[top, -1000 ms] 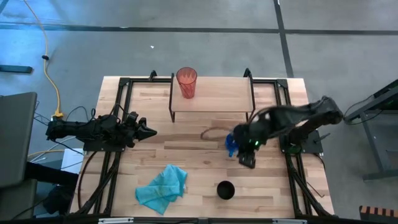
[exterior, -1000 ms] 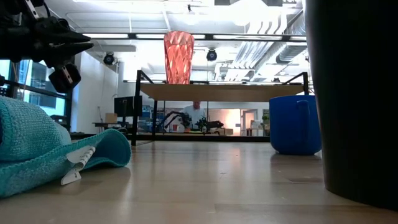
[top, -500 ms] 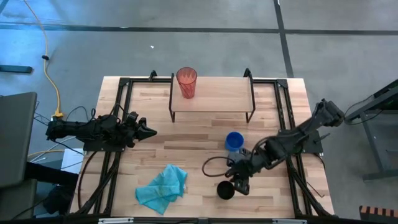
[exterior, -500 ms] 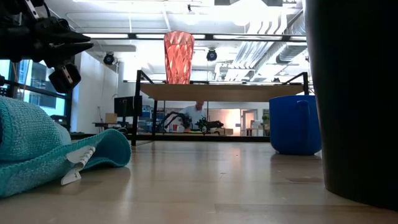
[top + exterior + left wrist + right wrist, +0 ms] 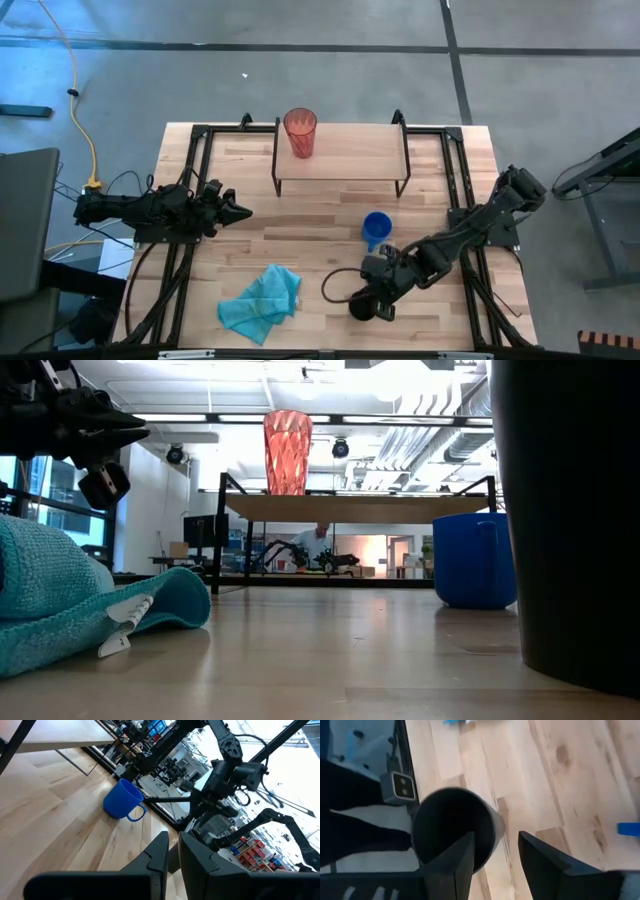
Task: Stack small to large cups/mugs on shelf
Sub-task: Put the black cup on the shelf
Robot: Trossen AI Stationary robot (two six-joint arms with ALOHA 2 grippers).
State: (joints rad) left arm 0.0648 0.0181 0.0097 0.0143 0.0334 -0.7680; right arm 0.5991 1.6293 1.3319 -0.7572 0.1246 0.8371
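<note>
A red-orange tumbler (image 5: 300,132) (image 5: 287,452) stands upright on the shelf (image 5: 345,152) (image 5: 360,507) at the far side of the table. The blue mug (image 5: 377,228) (image 5: 122,800) stands on the table in front of the shelf. A black cup (image 5: 362,306) (image 5: 452,827) stands upright near the table's near edge. My right gripper (image 5: 377,302) (image 5: 495,837) hovers open over the cup, slanting down, one finger above its mouth and one outside its wall; no touch shows. My left gripper (image 5: 240,211) (image 5: 172,852) waits shut at the table's left, pointing level.
A crumpled teal cloth (image 5: 262,302) (image 5: 60,595) lies near the front edge, left of the black cup. Black frame rails (image 5: 190,180) run along both sides of the table. Bare board lies between the cloth, the mug and the shelf.
My right gripper has swung from beside the blue mug toward the table's near edge and down, ending over the black cup. The mug, the cup and the tumbler stand where they were.
</note>
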